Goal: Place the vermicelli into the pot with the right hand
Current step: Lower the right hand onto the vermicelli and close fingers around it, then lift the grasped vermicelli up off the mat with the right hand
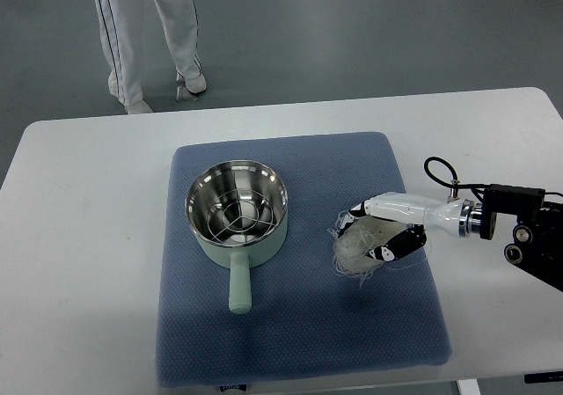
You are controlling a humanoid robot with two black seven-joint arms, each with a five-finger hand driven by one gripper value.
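Vermicelli point(359, 244), a pale tangled bundle of thin strands, sits clasped in the right robot hand point(380, 231).

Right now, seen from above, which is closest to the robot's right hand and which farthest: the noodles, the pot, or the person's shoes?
1. Vermicelli, under the right hand.
2. Pot, to its left on the blue mat.
3. Person's shoes, beyond the table.
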